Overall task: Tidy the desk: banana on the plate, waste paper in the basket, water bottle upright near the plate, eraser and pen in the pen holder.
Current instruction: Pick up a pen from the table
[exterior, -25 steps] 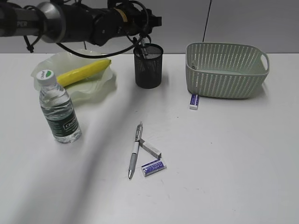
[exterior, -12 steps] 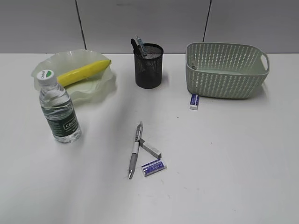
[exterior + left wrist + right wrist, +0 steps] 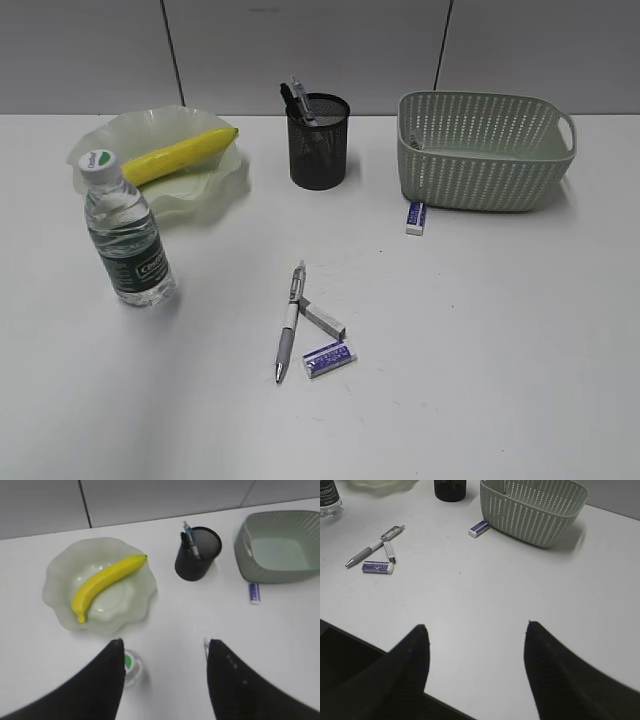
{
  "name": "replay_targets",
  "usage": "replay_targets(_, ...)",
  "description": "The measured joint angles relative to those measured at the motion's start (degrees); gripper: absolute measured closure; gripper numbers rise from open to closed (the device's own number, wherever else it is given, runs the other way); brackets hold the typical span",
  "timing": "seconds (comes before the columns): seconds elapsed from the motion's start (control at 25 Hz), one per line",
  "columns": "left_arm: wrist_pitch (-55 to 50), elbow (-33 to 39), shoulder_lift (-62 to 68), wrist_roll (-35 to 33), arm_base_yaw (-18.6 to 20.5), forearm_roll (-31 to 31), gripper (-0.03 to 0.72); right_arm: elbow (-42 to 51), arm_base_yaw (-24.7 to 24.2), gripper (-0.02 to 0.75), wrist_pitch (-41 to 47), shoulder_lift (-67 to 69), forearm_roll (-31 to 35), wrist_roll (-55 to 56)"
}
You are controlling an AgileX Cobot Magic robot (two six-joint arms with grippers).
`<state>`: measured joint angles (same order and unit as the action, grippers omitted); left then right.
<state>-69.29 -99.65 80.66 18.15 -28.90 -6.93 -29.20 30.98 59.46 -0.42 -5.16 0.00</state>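
Observation:
The yellow banana (image 3: pixel 180 154) lies on the pale green plate (image 3: pixel 212 190). Beside the plate the water bottle (image 3: pixel 127 235) stands upright. Pens stick out of the black mesh pen holder (image 3: pixel 318 145). One pen (image 3: pixel 290 322) lies mid-desk with two erasers (image 3: pixel 329 358) next to it. A third eraser (image 3: pixel 416 217) lies in front of the basket (image 3: pixel 485 150). No waste paper shows. My left gripper (image 3: pixel 163 642) hangs open and empty high above the bottle cap (image 3: pixel 131 662). My right gripper (image 3: pixel 475 626) is open and empty over the desk's near part. Neither shows in the exterior view.
The desk (image 3: pixel 480 340) is a plain white top with a grey panelled wall behind it. In the right wrist view its near edge (image 3: pixel 365 642) runs just below the left finger.
One second ago the left arm stretched across the top of the exterior view, over the plate and pen holder. It has drawn back out of that view. Objects have not moved.

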Motion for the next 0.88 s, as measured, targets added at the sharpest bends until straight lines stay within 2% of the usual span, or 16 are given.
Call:
replay_targets(0.2, -0.3, 12.7, -14.1, -0.5, 0.0, 2.4, 0.314, 0.0, 0.0, 0.261, 0.0, 0.0, 0.2, 0.0)
replay_targets(0.52, -0.5, 42.7, -40.4, -0.7, 0.0, 1.5, 0.321, -0.3, 0.0, 0.262, -1.0, 0.0, 0.3, 0.0)
replay_targets(0.72, 1.3, 59.2, -56.8, -0.7, 0.0, 1.5, 0.332, -1.2, 0.0, 0.262, -11.5, 1.8, 0.7, 0.0)
replay_targets(0.88, 3.9, 66.9, -69.0, -1.3, 0.0, 1.5, 0.354, -1.3, 0.0, 0.262, -19.6, 10.0, 2.3, -2.3)
